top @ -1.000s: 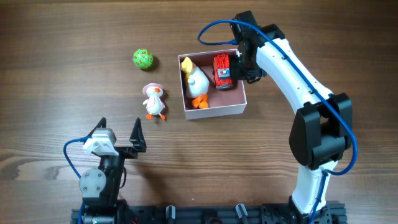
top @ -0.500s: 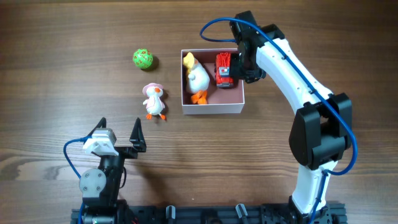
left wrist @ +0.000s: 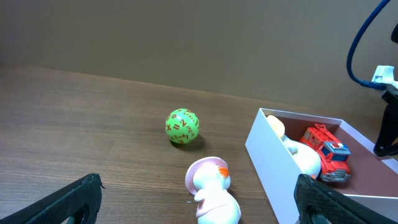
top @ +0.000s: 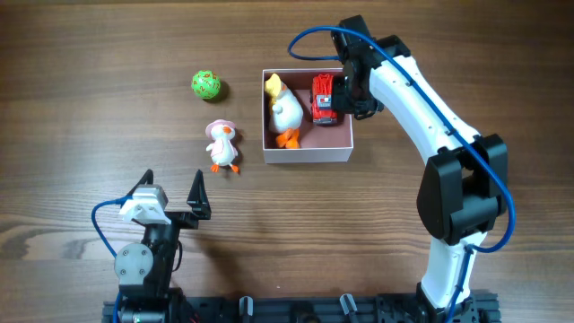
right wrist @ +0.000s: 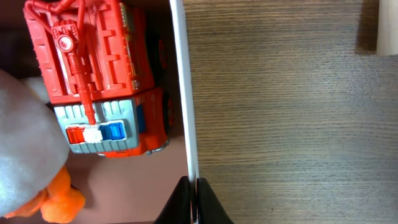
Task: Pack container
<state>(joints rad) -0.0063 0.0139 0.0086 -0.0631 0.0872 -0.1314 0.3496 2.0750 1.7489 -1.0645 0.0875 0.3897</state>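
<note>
- The container (top: 308,154) sits in the upper middle of the overhead view.
- The right gripper (top: 347,92) pinches its right wall.
- A red fire truck (top: 323,99) and a white duck (top: 285,112) lie inside.
- The left gripper (top: 172,181), at the lower left, is spread wide and holds nothing.

My right hand (top: 347,93) grips the container (top: 309,154) by its right wall; a duck (top: 285,112) and fire truck (top: 321,99) lie inside.

The brown wood-grain counter (top: 90,108) carries the white-walled container (top: 309,153). A green ball (top: 205,85) lies left of the container's far corner. A pink-hatted duck toy (top: 221,146) lies nearer, beside the container's near-left corner, not touching.
</note>
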